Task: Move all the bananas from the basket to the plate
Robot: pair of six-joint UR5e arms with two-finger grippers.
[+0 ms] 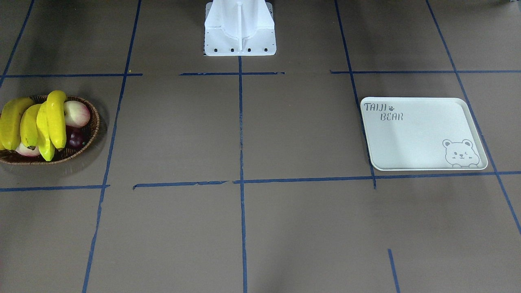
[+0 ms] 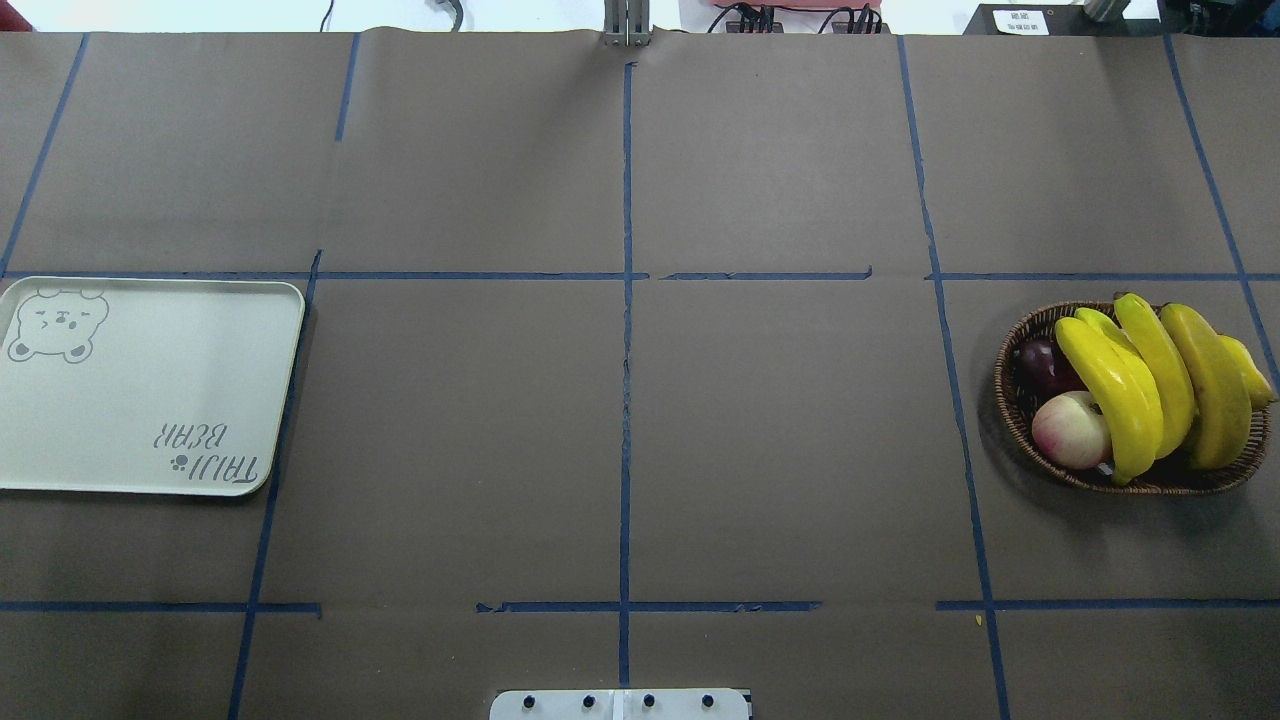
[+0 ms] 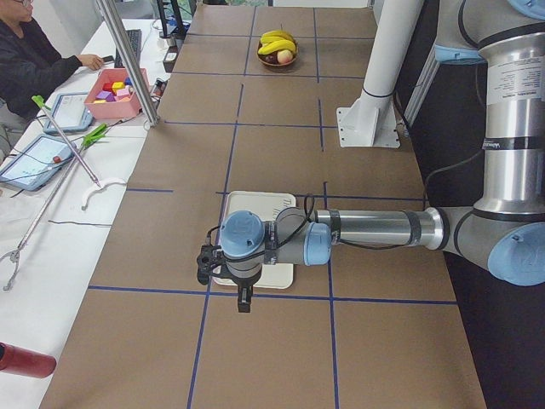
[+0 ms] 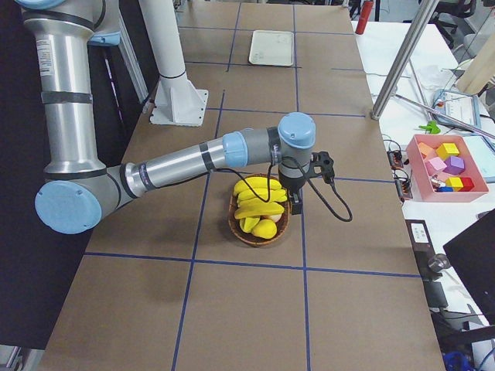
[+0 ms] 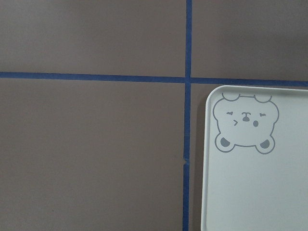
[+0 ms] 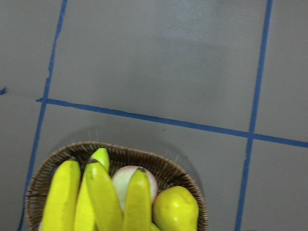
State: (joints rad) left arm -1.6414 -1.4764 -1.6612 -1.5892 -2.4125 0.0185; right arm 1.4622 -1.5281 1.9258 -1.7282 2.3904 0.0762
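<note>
The four bananas (image 2: pixel 1150 385) lie in the basket (image 2: pixel 1003 390), on top of a pink apple (image 2: pixel 1070 432) and a dark plum (image 2: pixel 1040 362). The white plate (image 2: pixel 150 420) lies on the worktop (image 2: pixel 780 420), far from the basket at the other end. The right hand (image 4: pixel 297 204) hangs just above the basket and the left hand (image 3: pixel 245 302) hangs far from the basket, and I cannot tell if either hand is spread or pressed together.
</note>
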